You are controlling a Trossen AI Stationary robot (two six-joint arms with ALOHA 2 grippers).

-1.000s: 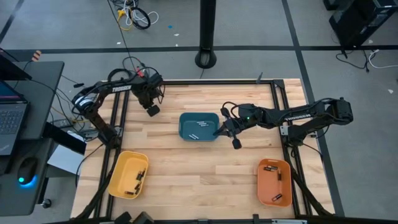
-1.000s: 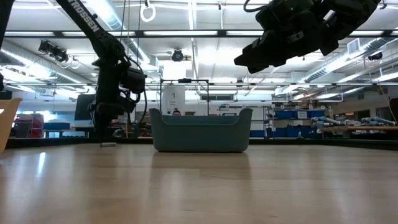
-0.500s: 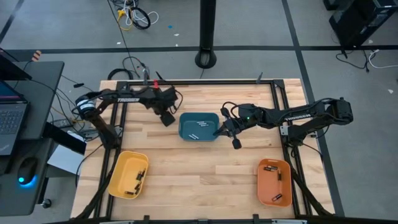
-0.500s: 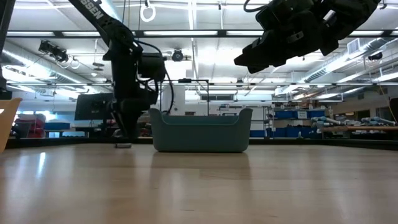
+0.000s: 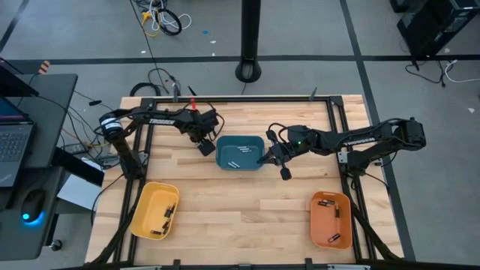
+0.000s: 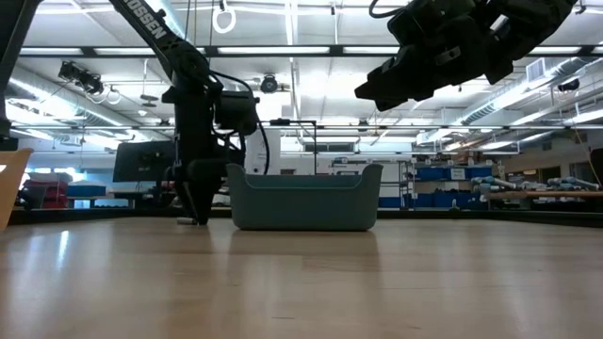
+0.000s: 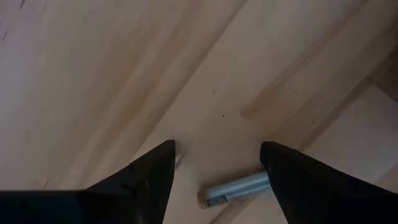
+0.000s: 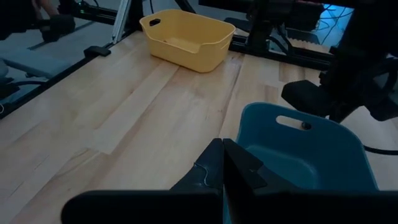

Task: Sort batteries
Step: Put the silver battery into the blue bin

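From above, the left gripper [image 5: 204,145] was seen just off the 9 o'clock side of the teal tray [image 5: 240,152] at the table's centre, its jaws spread wide. Only the left wrist view revealed what lay beneath: a single silvery battery [image 7: 236,189] flat on the bare wood between the two parted fingers [image 7: 149,174], touched by neither as far as could be made out. The low view placed that gripper [image 6: 196,209] down at the tabletop beside the tray [image 6: 303,198], but the battery could not be picked out there.

The right gripper [image 5: 284,172] was held at the tray's 3 o'clock edge, jaws closed on nothing, as the right wrist view [image 8: 222,163] confirmed. Several pale cells [image 5: 237,157] were visible inside the teal tray only from overhead. More batteries [image 5: 166,216] lay in the yellow tray [image 5: 142,214] at 7 o'clock, and others [image 5: 334,213] in the orange tray [image 5: 318,225] at 5 o'clock.
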